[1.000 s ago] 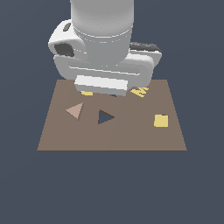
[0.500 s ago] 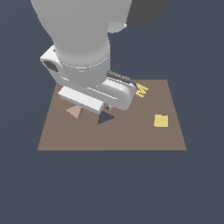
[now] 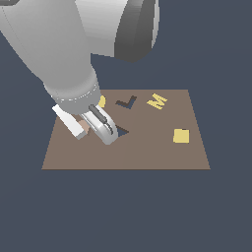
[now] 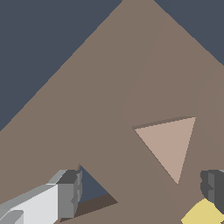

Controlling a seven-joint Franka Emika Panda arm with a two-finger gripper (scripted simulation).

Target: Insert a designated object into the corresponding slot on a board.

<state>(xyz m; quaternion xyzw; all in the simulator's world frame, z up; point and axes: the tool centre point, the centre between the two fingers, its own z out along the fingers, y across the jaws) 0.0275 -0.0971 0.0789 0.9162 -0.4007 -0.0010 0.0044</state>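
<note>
I see a yellow M-shaped piece (image 3: 157,101) lying flat toward the far edge, on the exterior view's right. Nearer that same side sits a yellow square piece (image 3: 181,136), well apart from the M. Between the M and a yellow heart piece (image 3: 101,102), which shows only as a sliver, there is a dark L-shaped cutout (image 3: 126,103). In my wrist view a yellow corner (image 4: 203,213) peeks in; I cannot tell its shape there.

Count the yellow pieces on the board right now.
3: an M at the far edge, a square toward the exterior view's right, a heart half behind the arm. Others may be hidden.
</note>
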